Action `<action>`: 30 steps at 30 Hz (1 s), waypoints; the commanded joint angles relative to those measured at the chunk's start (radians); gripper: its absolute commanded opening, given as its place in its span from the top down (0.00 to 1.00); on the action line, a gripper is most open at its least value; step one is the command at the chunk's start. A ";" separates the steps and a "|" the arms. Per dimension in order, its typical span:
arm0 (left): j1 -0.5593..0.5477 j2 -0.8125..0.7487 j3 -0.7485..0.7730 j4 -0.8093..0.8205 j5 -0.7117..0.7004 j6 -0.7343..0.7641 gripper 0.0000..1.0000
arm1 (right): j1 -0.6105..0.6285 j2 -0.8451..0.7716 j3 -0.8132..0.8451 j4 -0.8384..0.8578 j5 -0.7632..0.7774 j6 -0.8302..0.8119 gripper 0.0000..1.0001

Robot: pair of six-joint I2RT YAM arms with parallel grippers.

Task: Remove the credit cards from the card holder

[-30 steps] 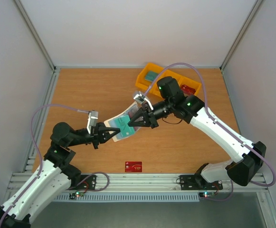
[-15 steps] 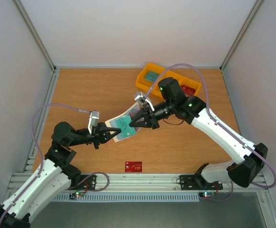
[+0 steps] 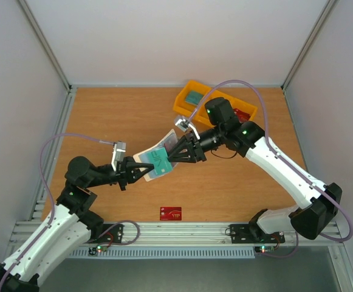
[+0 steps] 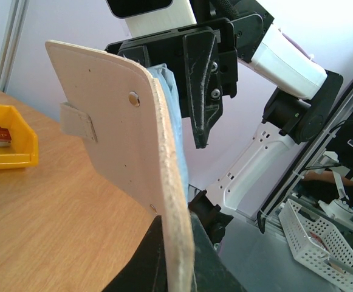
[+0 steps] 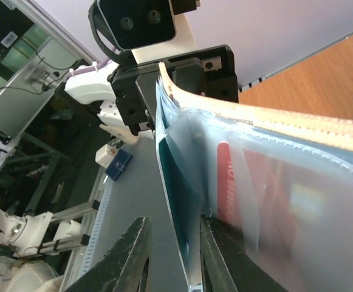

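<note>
The card holder (image 3: 156, 159) is held up off the table, cream outside (image 4: 109, 121), with clear pockets inside (image 5: 310, 201). My left gripper (image 3: 141, 171) is shut on its lower edge (image 4: 176, 255). My right gripper (image 3: 175, 156) reaches into the holder's open side. Its jaws stand apart around a teal card (image 5: 179, 176) that sticks out of a pocket. One finger (image 5: 215, 255) touches the card; the other finger (image 5: 130, 255) is clear of it. A red card (image 5: 267, 182) sits in a pocket. Another red card (image 3: 171, 213) lies on the table near the front edge.
A yellow bin tray (image 3: 208, 92) stands at the back right, with a teal card (image 3: 194, 97) and a red card (image 3: 241, 114) in its compartments. It also shows in the left wrist view (image 4: 9, 155). Rails border the table's sides.
My right wrist has shifted slightly right and back while its fingers stay at the holder. The left arm and the holder have barely moved.
</note>
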 commanded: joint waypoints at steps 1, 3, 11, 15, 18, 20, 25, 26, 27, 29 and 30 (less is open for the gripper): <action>-0.002 -0.009 -0.006 0.056 0.003 0.008 1.00 | 0.016 0.011 -0.004 0.052 -0.040 0.036 0.79; -0.002 -0.008 -0.006 0.057 0.003 0.008 1.00 | 0.020 0.008 -0.008 0.064 -0.037 0.041 0.90; -0.003 -0.006 -0.009 0.058 0.000 0.001 1.00 | 0.019 -0.024 0.002 0.029 -0.029 -0.001 0.99; -0.005 -0.006 -0.008 0.059 -0.014 -0.006 1.00 | -0.004 -0.028 0.020 -0.052 0.010 -0.056 0.99; -0.008 -0.013 -0.015 0.060 -0.018 -0.016 1.00 | -0.015 -0.027 0.034 -0.077 0.014 -0.064 0.99; -0.008 -0.011 -0.012 0.060 -0.016 -0.016 1.00 | -0.015 -0.034 0.034 -0.080 0.027 -0.070 0.99; -0.009 -0.008 -0.007 0.058 -0.015 -0.018 0.95 | -0.015 -0.038 0.044 -0.099 0.036 -0.080 0.99; -0.009 -0.009 -0.008 0.058 -0.018 -0.019 0.95 | -0.014 -0.038 0.044 -0.098 0.033 -0.077 0.99; -0.009 -0.008 -0.010 0.059 -0.019 -0.021 0.95 | -0.015 -0.037 0.045 -0.097 0.030 -0.076 0.99; -0.009 -0.006 -0.011 0.062 -0.020 -0.026 0.95 | -0.015 -0.032 0.053 -0.105 0.031 -0.084 0.99; -0.011 -0.004 -0.010 0.061 -0.019 -0.026 0.94 | -0.015 -0.031 0.056 -0.112 0.033 -0.090 0.99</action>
